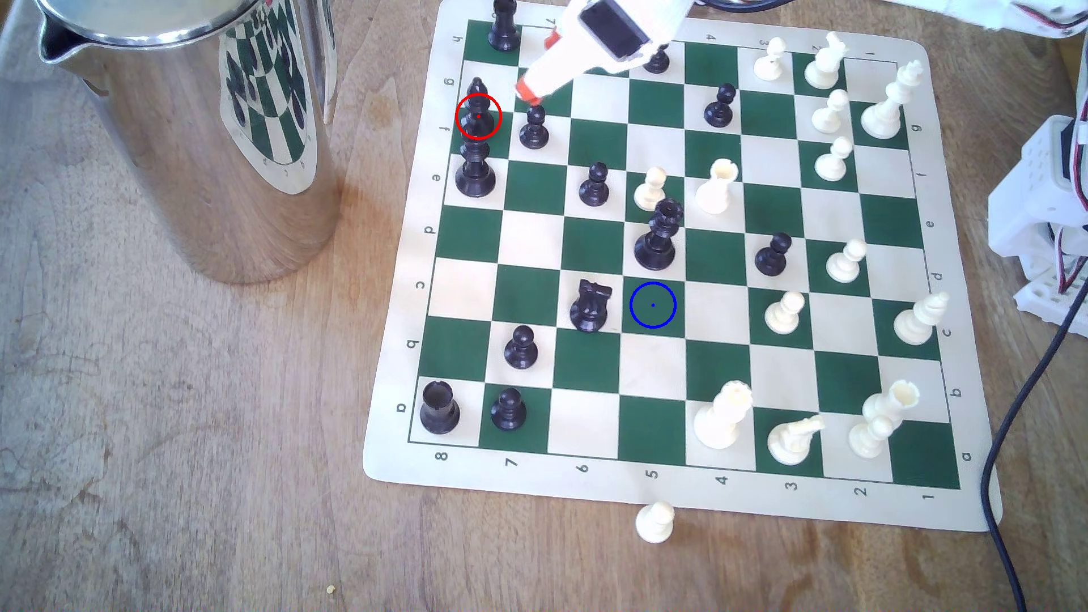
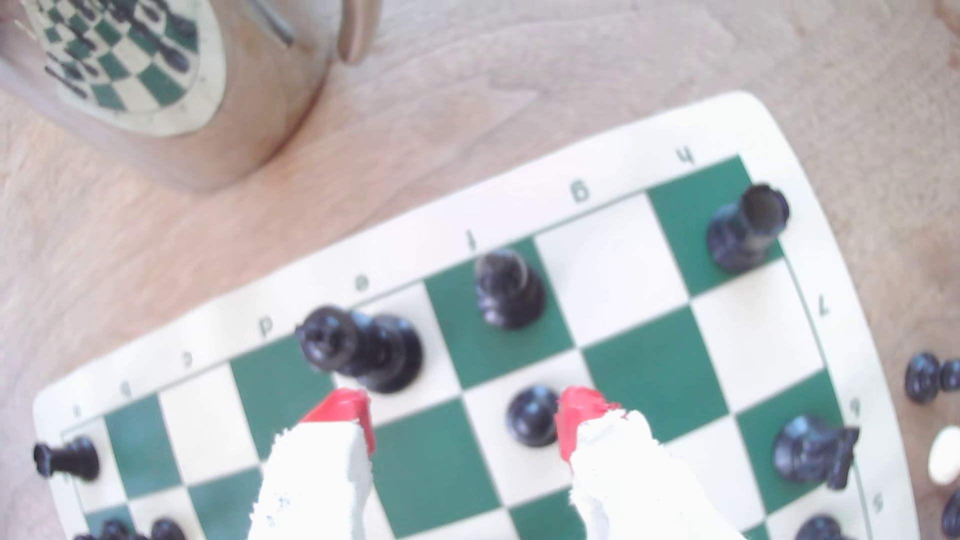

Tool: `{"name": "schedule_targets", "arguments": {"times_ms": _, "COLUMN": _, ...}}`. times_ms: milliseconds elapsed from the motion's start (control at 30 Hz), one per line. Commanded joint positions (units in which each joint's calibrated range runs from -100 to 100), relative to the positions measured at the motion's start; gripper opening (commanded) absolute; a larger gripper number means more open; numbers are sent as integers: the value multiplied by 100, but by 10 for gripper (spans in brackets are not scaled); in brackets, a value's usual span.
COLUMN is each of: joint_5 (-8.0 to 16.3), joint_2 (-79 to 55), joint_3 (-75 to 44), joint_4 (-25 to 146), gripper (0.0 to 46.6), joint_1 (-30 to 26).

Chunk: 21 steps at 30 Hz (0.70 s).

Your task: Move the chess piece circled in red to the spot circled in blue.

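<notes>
Pitcher [image 1: 188, 135], shiny steel, sits on the wooden surface [image 1: 176, 441] at the exterior view's left. Next comes the black bishop [image 1: 478, 112], red-ringed at the board's edge, untouched. Gripper [image 2: 465, 420] hovers beside it, jaws spread apart, empty. Blue-ringed square [image 1: 652, 305] lies mid-board, bare.

The exterior view looks down steeply from high above the bench [image 1: 176, 471], standing well back, so the whole chessboard [image 1: 665, 488] fits, with the steel jug [image 1: 194, 135] at the exterior view's left. The wrist view rides just behind the pincer [image 2: 462, 420], close over the board [image 2: 613, 140] and a little soft in focus, facing out across the lettered edge toward the same jug [image 2: 156, 93]. Both views share that far corner of the board: the black bishop [image 1: 478, 112] [image 2: 506, 291], the black king [image 1: 474, 168] [image 2: 363, 348], the pawn [image 1: 534, 129] [image 2: 532, 415] beside them.
</notes>
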<state>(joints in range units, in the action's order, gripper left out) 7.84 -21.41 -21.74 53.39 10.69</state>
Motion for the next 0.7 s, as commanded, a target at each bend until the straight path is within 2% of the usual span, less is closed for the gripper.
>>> {"name": "schedule_targets", "arguments": {"times_ms": 0, "joint_5": 39, "joint_2": 2, "joint_3": -646, "joint_4": -425, "gripper": 198, "joint_1": -2}}
{"name": "schedule_targets", "arguments": {"times_ms": 667, "joint_5": 68, "joint_2": -1238, "joint_3": -1299, "joint_4": -1285, "gripper": 182, "joint_1": 178}}
